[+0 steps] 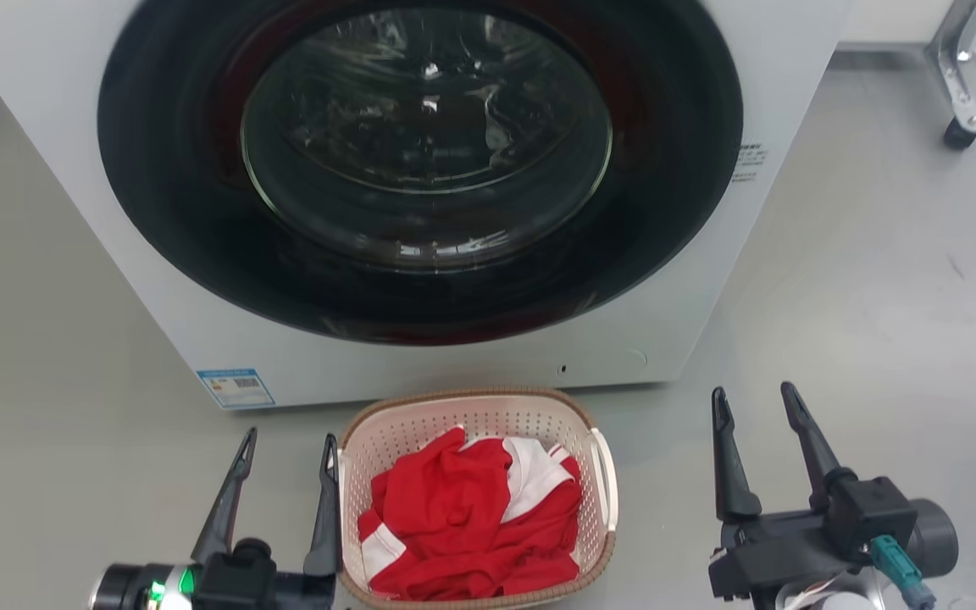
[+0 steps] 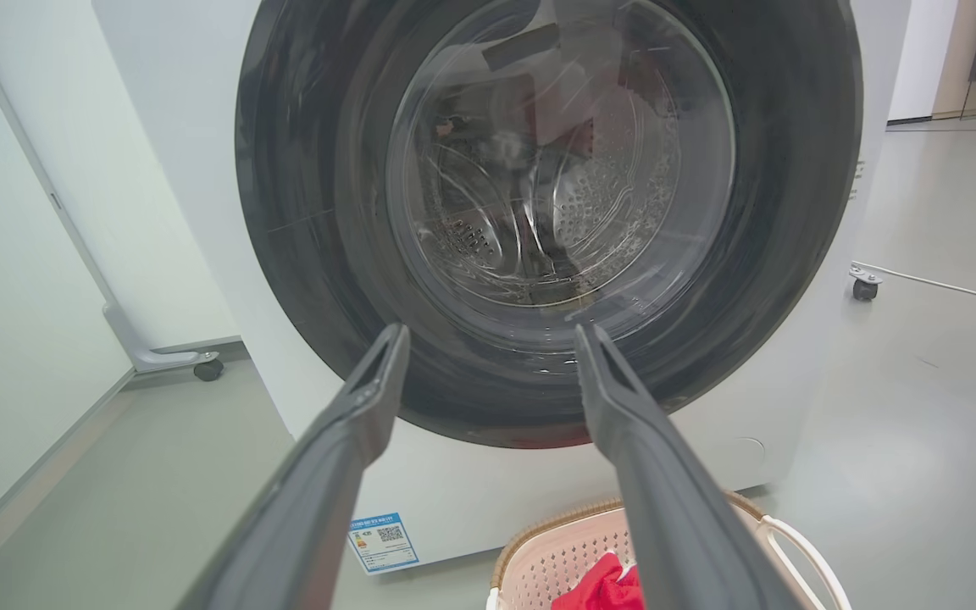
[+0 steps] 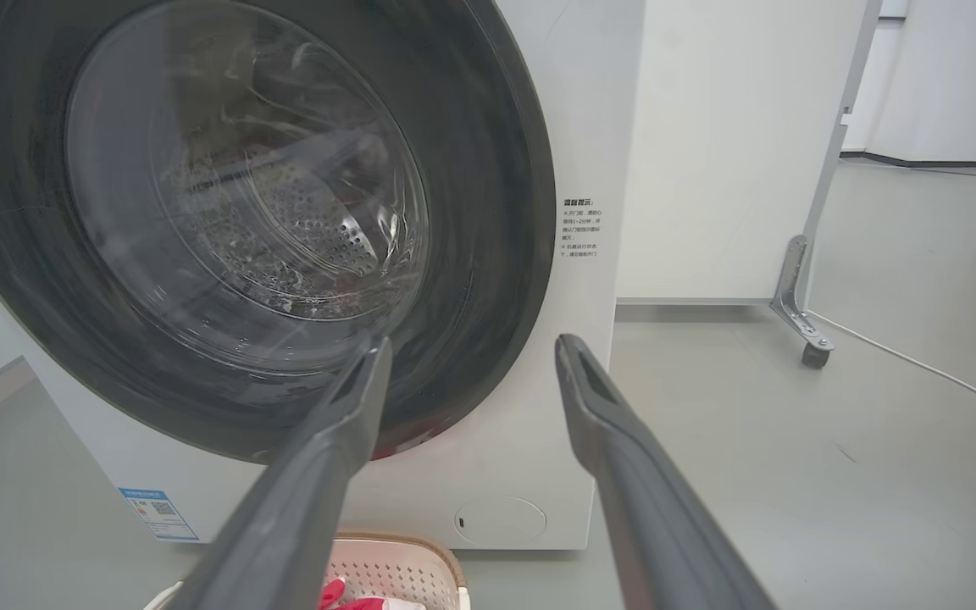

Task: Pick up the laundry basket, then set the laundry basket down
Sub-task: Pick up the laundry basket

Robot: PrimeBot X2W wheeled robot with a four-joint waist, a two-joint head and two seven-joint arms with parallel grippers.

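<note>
We see the laundry basket (image 1: 420,428), cream-white and perforated, with a brown woven-look rim and white side handles. It stands upright on the grey floor (image 1: 878,296) just before the washer (image 1: 471,368), holding crumpled red-and-white clothing (image 1: 454,508).

Grey floor (image 1: 878,296) under white washer (image 1: 454,370), laundry basket (image 1: 471,417) just before it.

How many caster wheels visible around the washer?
2: left caster sits left of the washer, right caster to its right. Others may be hidden behind it.
</note>
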